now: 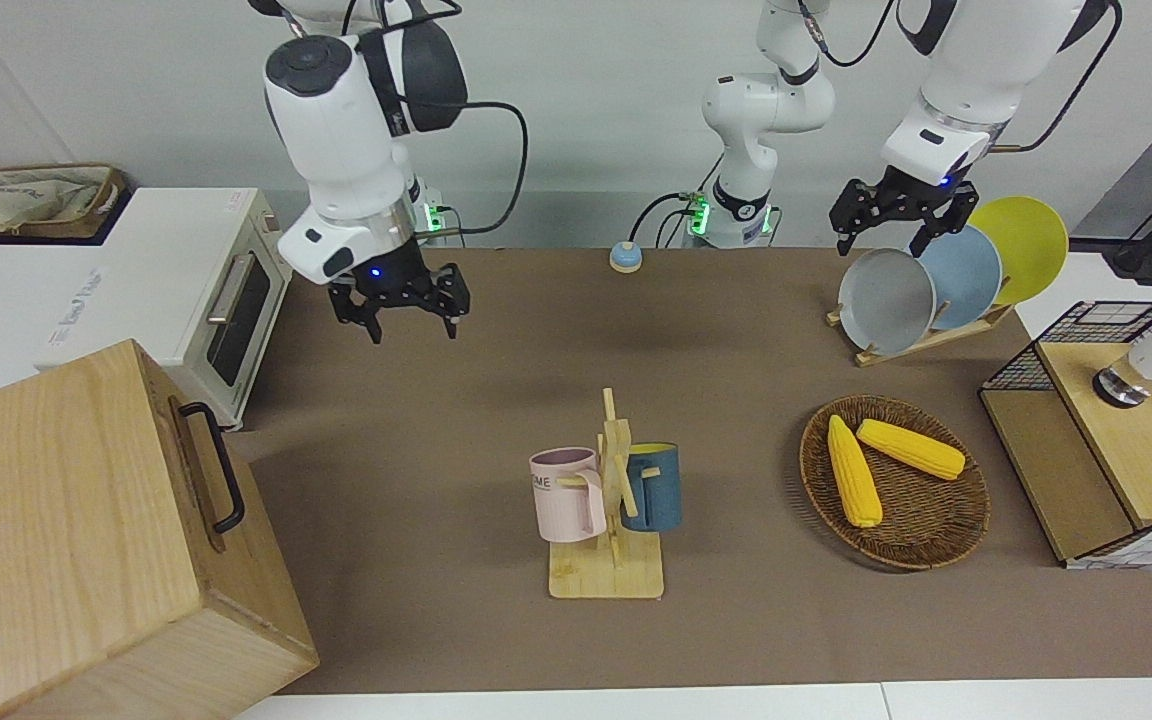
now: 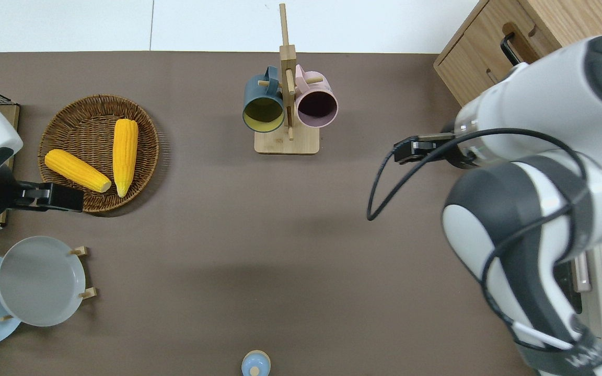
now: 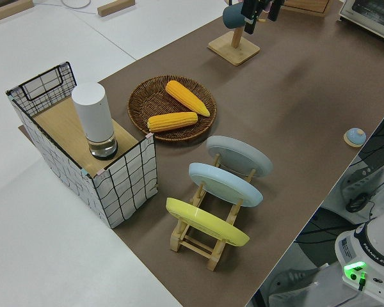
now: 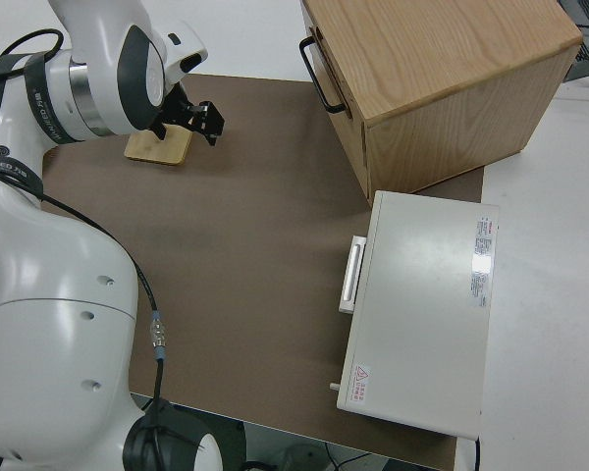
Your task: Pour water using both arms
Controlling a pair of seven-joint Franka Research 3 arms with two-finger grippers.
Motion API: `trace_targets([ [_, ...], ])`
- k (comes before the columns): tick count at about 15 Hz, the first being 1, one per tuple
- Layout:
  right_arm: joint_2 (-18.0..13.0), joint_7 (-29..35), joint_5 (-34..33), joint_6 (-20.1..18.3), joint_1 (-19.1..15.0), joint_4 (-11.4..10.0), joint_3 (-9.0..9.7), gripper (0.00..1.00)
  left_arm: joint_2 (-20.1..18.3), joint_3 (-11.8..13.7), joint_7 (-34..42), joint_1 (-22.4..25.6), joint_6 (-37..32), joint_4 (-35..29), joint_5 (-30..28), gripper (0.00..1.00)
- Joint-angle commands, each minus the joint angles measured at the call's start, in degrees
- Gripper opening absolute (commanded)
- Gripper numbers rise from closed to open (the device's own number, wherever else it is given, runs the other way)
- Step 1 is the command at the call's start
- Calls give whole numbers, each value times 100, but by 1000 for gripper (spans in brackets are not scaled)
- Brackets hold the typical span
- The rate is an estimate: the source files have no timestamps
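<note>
My right gripper point(image 1: 411, 328) is open and empty, up in the air over bare brown mat between the mug rack point(image 2: 286, 143) and the wooden cabinet point(image 2: 494, 78); it also shows in the overhead view point(image 2: 401, 152) and the right side view point(image 4: 210, 122). The rack point(image 1: 606, 578) holds a pink mug point(image 1: 566, 495) and a dark blue mug point(image 1: 654, 485). My left gripper point(image 1: 888, 235) is open and empty, over the wicker basket's rim point(image 2: 66, 197). A white cylinder point(image 3: 95, 118) stands in a wire-sided box point(image 3: 125, 179) at the left arm's end.
A toaster oven point(image 1: 186, 290) and the wooden cabinet point(image 1: 66, 530) stand at the right arm's end. A wicker basket point(image 1: 926, 545) holds two corn cobs. A plate rack with three plates point(image 1: 886, 300) is near the left arm's base. A small blue knob point(image 1: 625, 257) lies near the bases.
</note>
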Motion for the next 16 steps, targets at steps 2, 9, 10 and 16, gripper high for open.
trace_targets([
  [2, 479, 244, -63, 576, 433, 51, -18, 992, -48, 14, 78, -13, 37, -70, 72, 998],
  [9, 717, 517, -239, 990, 794, 51, -17, 992, -48, 215, 411, 66, 72, -44, 151, 995],
  [10, 779, 526, -256, 1121, 830, 51, -9, 992, -48, 286, 490, 66, 81, -27, 186, 995],
  [16, 1323, 456, -984, 2245, 1050, 60, -18, 992, -48, 1216, 1877, 75, 125, -18, 195, 995],
])
